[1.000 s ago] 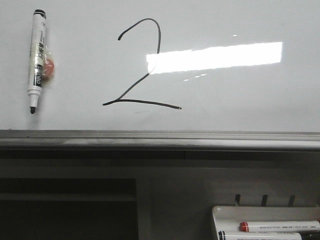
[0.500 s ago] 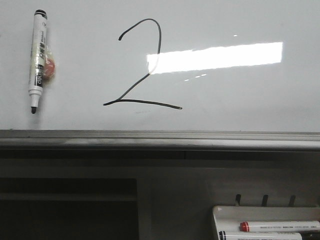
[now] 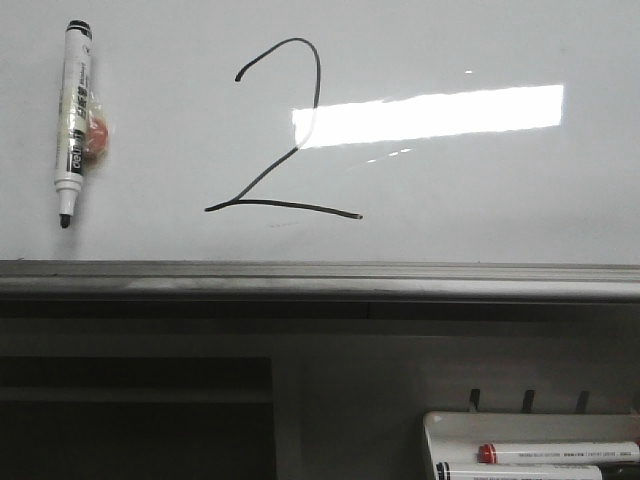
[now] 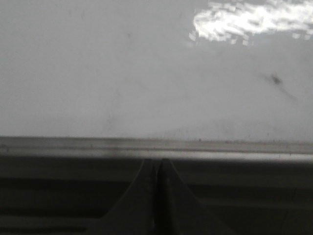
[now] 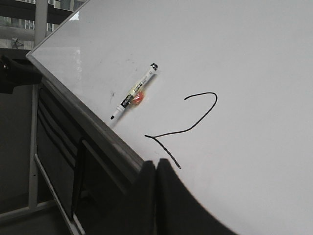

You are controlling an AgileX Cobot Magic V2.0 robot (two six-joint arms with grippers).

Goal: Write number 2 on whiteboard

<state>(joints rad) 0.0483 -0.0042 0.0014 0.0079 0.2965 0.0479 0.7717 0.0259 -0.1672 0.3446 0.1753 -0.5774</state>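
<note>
A thin black number 2 is drawn on the whiteboard; it also shows in the right wrist view as the number 2 on the whiteboard. A black marker with a white barrel sticks to the board left of the 2, tip down, and appears as the marker in the right wrist view. My left gripper is shut and empty, below the whiteboard. My right gripper is shut and empty, away from the board, clear of the 2. Neither gripper appears in the front view.
A grey metal ledge runs along the board's lower edge. Below it at the right hangs a small white tray holding a red-capped marker and another marker. Dark shelving sits under the ledge at the left.
</note>
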